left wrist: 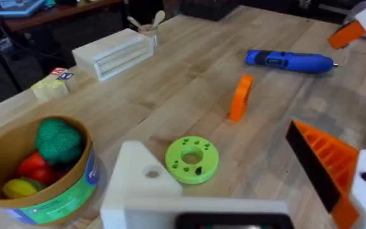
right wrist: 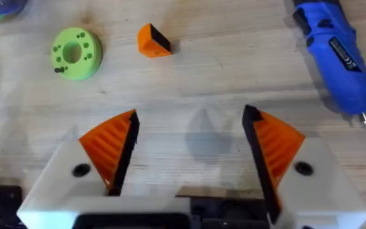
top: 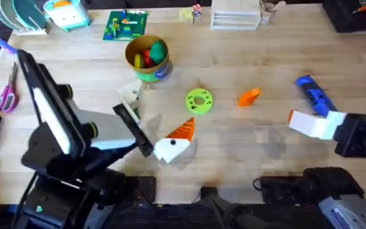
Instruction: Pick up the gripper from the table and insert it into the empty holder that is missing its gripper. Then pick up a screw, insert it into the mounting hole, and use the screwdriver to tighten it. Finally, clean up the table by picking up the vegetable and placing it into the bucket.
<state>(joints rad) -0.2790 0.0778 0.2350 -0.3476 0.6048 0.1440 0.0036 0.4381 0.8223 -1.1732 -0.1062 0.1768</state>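
Light wooden butcher-block desk (top: 234, 137): small orange ribbed wedge gripper piece (top: 249, 96) lies loose between green holed disc (top: 199, 100) and blue-handled screwdriver (top: 314, 95). Left gripper (top: 170, 141) wide open, empty, one white holder (left wrist: 138, 178) bare. Right gripper (right wrist: 189, 149) wide open, empty.

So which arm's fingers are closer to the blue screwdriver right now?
The right. The right gripper sits just beside the screwdriver, slightly nearer the bases. The left gripper is far across the table, past the green disc.

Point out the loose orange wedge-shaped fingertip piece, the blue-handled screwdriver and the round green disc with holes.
Loose orange wedge-shaped fingertip piece (top: 249, 97): overhead view, middle of its body.
Blue-handled screwdriver (left wrist: 289, 61): left wrist view, middle of the handle.
Round green disc with holes (right wrist: 75, 53): right wrist view, top face beside the centre hole.
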